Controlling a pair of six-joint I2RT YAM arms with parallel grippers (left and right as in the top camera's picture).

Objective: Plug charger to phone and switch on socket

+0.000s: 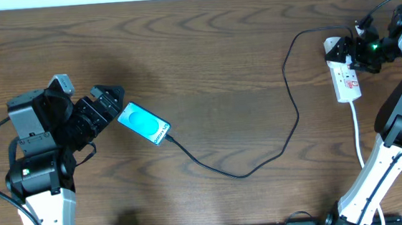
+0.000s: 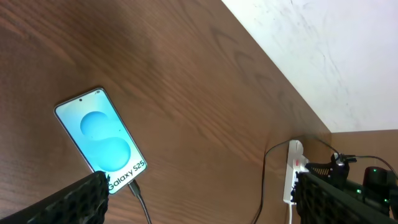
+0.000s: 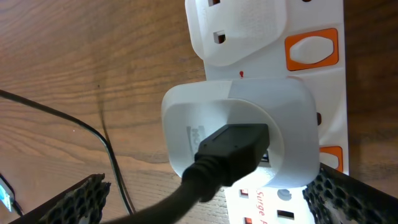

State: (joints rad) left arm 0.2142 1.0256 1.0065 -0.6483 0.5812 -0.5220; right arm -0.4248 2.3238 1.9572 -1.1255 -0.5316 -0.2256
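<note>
Worktop (image 1: 196, 48) of dark brown wood grain, bounded by a pale wall (image 2: 323, 50). The phone (image 1: 144, 124) is laid beside the released left pincer (image 1: 114, 107), charger (image 1: 288, 120) plugged in; the released right pincer (image 1: 353, 56) is held over the socket (image 1: 347, 79)

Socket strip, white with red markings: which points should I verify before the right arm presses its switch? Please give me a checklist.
1. Thin black charger cable plugged into the slim cyan-screen phone: ok.
2. White square adapter seated in the narrow white socket strip: ok.
3. Black plug inside the adapter: ok.
4. Orange switch on or off: cannot tell.
5. Right gripper open, at the strip: ok.
6. Left gripper open, holding nothing: ok.
</note>
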